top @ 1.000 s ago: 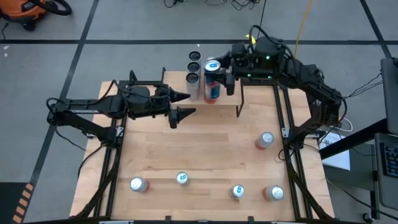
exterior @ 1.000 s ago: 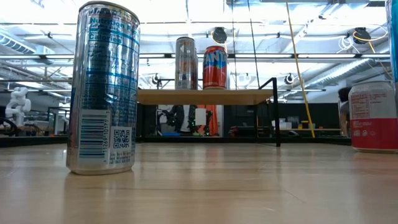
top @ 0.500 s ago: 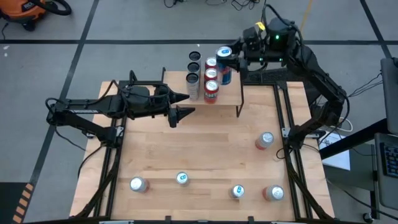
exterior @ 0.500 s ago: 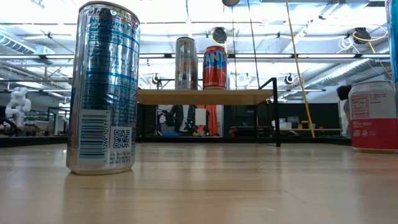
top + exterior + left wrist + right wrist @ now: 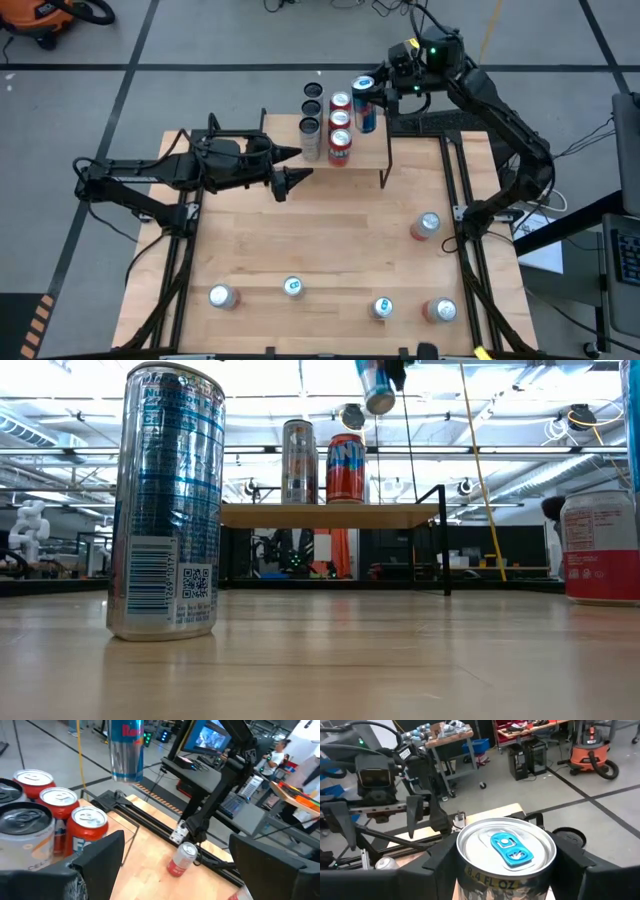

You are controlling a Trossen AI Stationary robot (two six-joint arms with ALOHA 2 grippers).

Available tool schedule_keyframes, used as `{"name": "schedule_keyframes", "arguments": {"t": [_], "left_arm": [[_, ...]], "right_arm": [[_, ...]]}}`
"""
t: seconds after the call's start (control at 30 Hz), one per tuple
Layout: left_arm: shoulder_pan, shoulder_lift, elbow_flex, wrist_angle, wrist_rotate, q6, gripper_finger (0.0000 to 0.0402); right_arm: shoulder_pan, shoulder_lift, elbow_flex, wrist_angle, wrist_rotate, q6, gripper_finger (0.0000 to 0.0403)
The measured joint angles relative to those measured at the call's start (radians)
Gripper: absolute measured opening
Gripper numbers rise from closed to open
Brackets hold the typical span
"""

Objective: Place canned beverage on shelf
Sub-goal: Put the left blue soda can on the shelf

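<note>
Right tool pinching a blue can, carried high above the shelf to clear the cans already there. Left tool spread, waiting over the counter.

Workshop surroundings beyond the bench

An orange shop vacuum stands on the grey floor crossed by dark lines; a yellow cable hangs down, and a lit monitor glows in the room behind.

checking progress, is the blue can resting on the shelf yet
No, the blue can hangs in the right hand, above the shelf.
</note>
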Motion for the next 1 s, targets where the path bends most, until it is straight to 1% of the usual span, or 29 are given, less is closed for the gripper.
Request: {"name": "schedule_keyframes", "arguments": {"t": [0.17,0.3,0.47,0.63,0.73,0.83,1.0], "left_arm": [[0.000,0.000,0.000,0.000,-0.021,-0.001,0.0361],[0.000,0.000,0.000,0.000,-0.024,-0.032,0.0361],[0.001,0.001,0.000,-0.001,-0.031,-0.050,0.0361],[0.001,0.001,-0.001,-0.011,-0.053,-0.027,0.0361],[0.004,0.001,-0.001,-0.011,-0.054,-0.010,0.0361],[0.008,0.001,-0.001,-0.012,-0.054,0.002,0.0361],[0.016,0.001,-0.001,-0.012,-0.054,0.002,0.0361]], "right_arm": [[-0.068,-0.010,-0.082,0.058,-0.040,0.000,0.0216],[-0.140,-0.041,-0.190,0.156,-0.072,0.038,0.0216],[-0.184,-0.099,-0.365,0.358,-0.112,0.099,0.0216],[-0.194,-0.124,-0.530,0.593,-0.113,0.139,0.0216],[-0.206,-0.123,-0.599,0.688,-0.110,0.152,0.0216],[-0.219,-0.123,-0.640,0.714,-0.083,0.139,0.0216],[-0.253,-0.120,-0.664,0.714,-0.081,0.077,0.0216]]}}
